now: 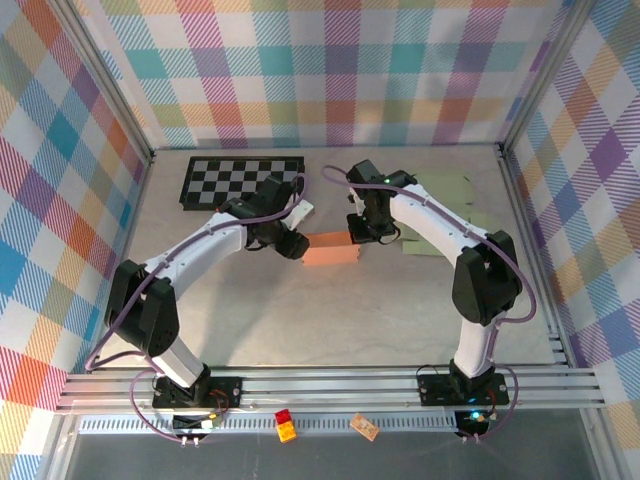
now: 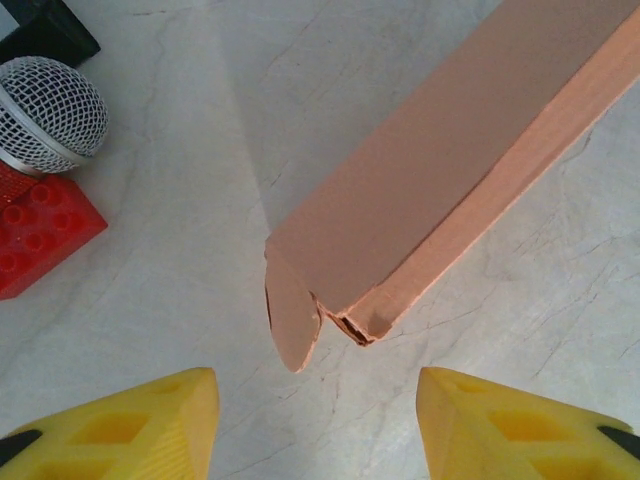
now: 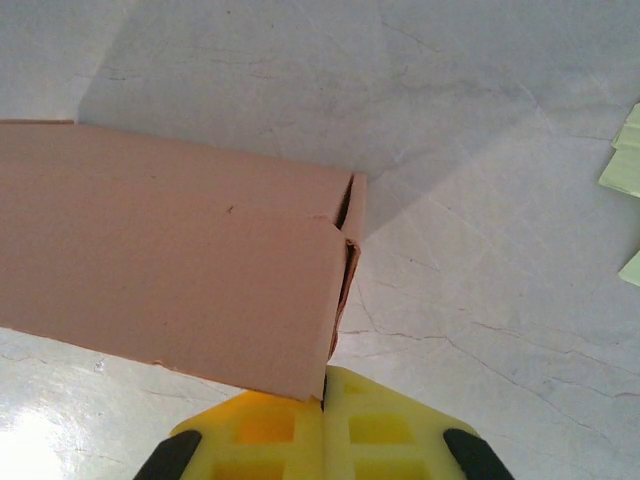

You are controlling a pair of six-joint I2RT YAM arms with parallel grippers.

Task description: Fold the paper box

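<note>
Left end effector (image 2: 315,385): released, yellow fingers (image 2: 150,420) spread wide, nothing between them. The paper box (image 2: 440,160) is held up above the tabletop (image 2: 150,250) just ahead of it. The box's near end, with a loose rounded flap (image 2: 295,320), points into the gap and touches neither finger.

Right end effector (image 3: 325,380): clenched, fingers pressed together, tips gripping the near corner of the box's other end. The box stretches ahead and to its left.

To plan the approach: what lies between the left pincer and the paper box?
Nothing: in the left wrist view, bare table separates the open left pincer from the paper box.
</note>
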